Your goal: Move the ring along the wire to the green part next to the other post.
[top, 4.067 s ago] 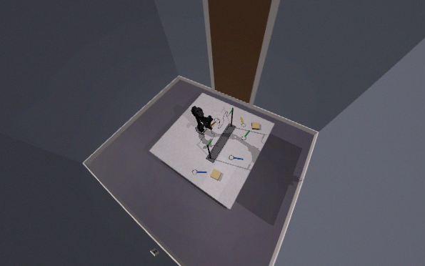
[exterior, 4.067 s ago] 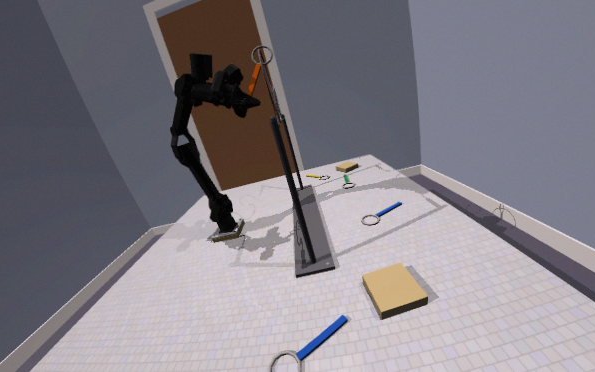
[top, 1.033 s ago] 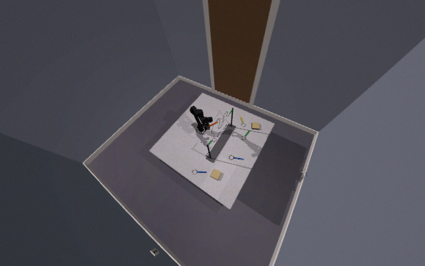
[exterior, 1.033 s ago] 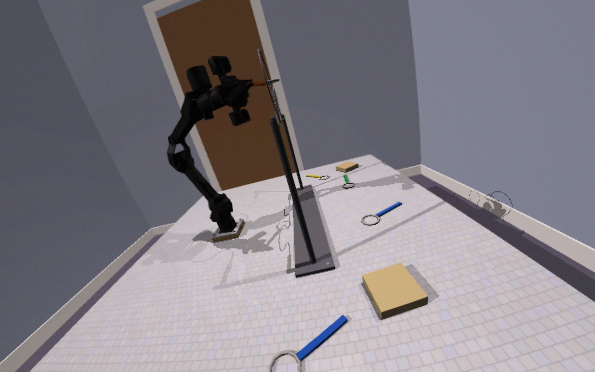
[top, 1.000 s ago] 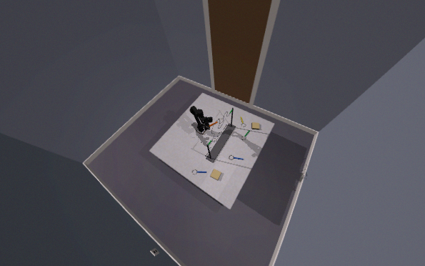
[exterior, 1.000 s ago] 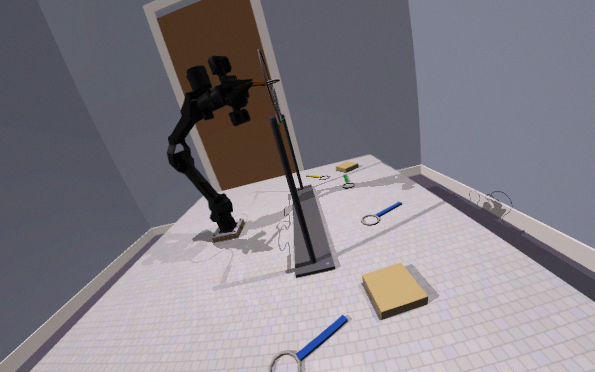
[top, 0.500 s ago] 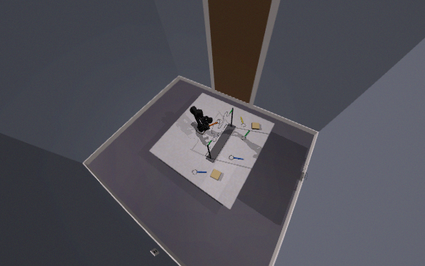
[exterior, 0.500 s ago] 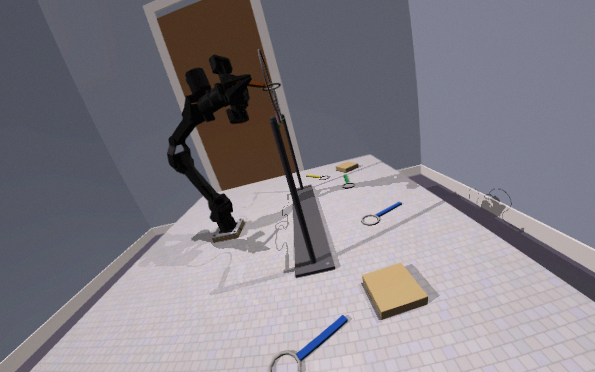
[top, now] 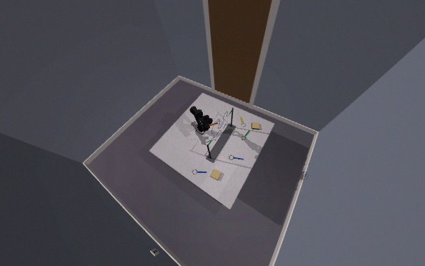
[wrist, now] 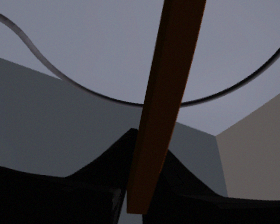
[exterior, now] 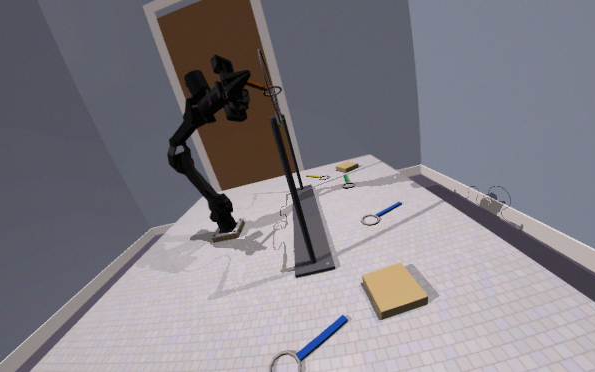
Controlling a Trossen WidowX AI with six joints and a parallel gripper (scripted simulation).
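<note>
My gripper (top: 209, 125) (exterior: 248, 80) (wrist: 139, 136) is shut on the orange handle (top: 213, 124) (exterior: 257, 85) (wrist: 166, 100), high above the table. The ring (exterior: 280, 90) at the handle's far end appears around the grey wire (exterior: 263, 62) (wrist: 111, 101), between the posts; its clearance is too small to tell. The ring is outside the wrist view, where the wire crosses behind the handle. The green wire parts (top: 231, 111) (top: 210, 142) are beside the far post (top: 232, 119) (exterior: 292, 150) and near post (top: 209, 151) (exterior: 294, 192).
The posts stand on a dark base (top: 223, 143) (exterior: 314, 230). Beyond it lie a blue-handled ring (top: 238, 158) (exterior: 389, 209), a green-handled one (top: 247, 134), a yellow-handled one (top: 241, 119) and a tan block (top: 256, 126). Another blue-handled ring (exterior: 323, 336) and tan block (exterior: 394, 287) lie near the near post.
</note>
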